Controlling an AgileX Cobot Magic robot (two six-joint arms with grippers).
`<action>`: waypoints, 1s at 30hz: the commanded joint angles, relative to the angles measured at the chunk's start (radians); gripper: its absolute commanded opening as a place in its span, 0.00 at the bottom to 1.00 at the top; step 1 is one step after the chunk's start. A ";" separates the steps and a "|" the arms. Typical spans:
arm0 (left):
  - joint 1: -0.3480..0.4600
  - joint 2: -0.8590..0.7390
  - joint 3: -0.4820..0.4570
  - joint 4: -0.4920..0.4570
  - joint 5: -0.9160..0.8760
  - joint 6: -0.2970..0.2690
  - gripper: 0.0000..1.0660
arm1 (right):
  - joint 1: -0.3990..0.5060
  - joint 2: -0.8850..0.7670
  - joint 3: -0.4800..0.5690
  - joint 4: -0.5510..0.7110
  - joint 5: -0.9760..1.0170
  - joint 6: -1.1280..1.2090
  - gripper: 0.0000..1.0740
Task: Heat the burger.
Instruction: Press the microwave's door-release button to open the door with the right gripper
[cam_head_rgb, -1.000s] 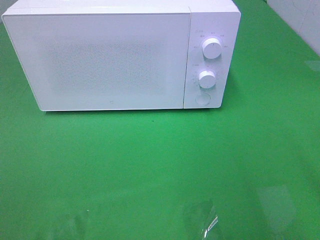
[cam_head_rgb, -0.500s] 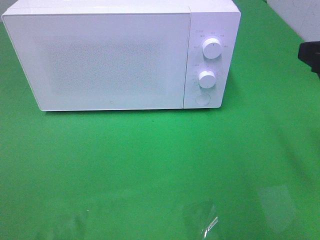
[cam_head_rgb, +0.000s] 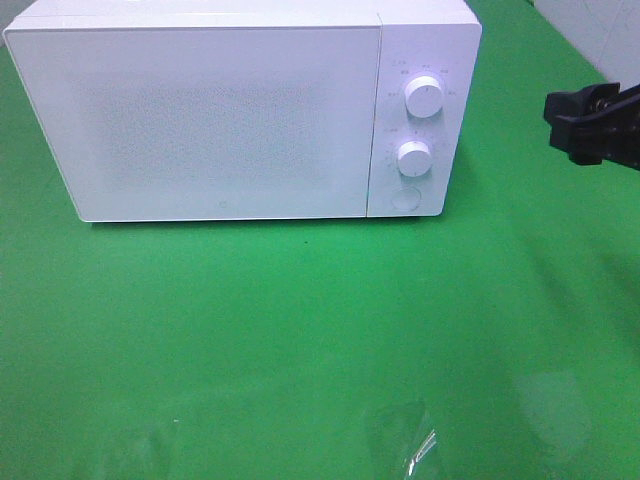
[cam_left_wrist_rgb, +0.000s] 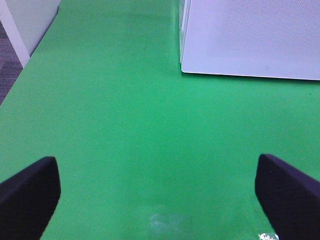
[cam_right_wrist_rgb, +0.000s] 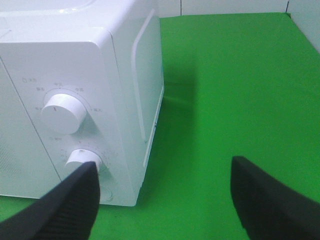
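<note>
The burger is not seen in any view, so its place cannot be told. The door of the white microwave is shut. The microwave is set on the green table surface, and two round knobs and a round button are stacked on its panel.

The right gripper is held above the table beside the panel end of the microwave and apart from it. Its fingers are spread, and nothing is held between them.

The left gripper is held over the green surface near the microwave's door-side corner. Its fingers are spread wide, and nothing is gripped.
</note>
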 joint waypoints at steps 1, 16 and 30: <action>-0.005 -0.016 0.000 -0.005 -0.015 -0.001 0.92 | -0.002 0.046 0.021 0.002 -0.105 0.003 0.67; -0.005 -0.016 0.000 -0.005 -0.015 -0.001 0.92 | 0.144 0.304 0.129 0.302 -0.543 -0.167 0.67; -0.005 -0.016 0.000 -0.005 -0.015 -0.001 0.92 | 0.501 0.498 0.103 0.574 -0.763 -0.203 0.67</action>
